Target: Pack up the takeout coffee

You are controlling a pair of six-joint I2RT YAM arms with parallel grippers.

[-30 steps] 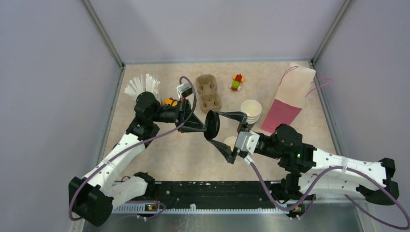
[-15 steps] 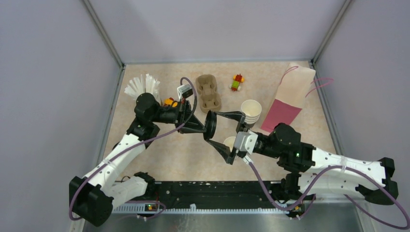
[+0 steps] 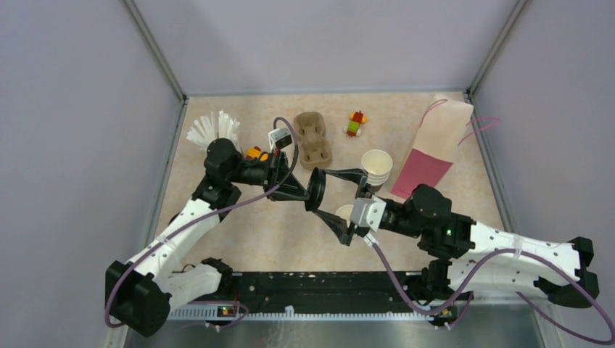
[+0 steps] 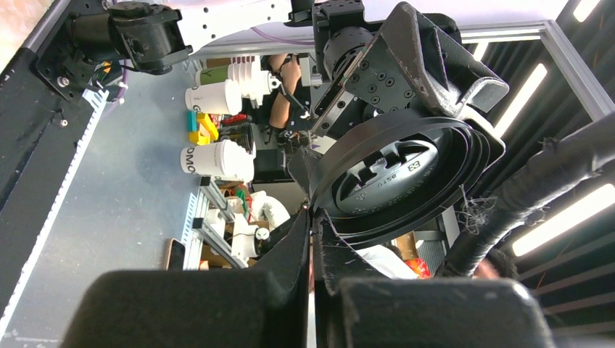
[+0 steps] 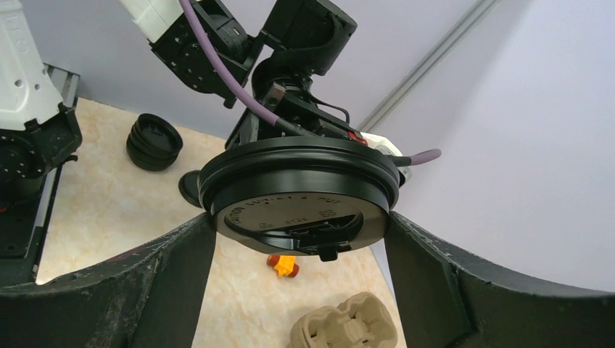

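Top external view: a black lid (image 3: 316, 188) is held on edge above the table's middle, between the two arms. It is pinched at its rim by the left gripper (image 3: 308, 192), closed on it. It is also flanked by the right gripper's (image 3: 334, 194) spread fingers, one at either edge. A paper cup (image 3: 376, 165) stands just beyond, a pulp tray (image 3: 312, 138) behind.

Small white cup (image 3: 346, 212) mostly hidden behind right pincer (image 3: 333, 196) — toy (image 3: 355, 123) too small to identify
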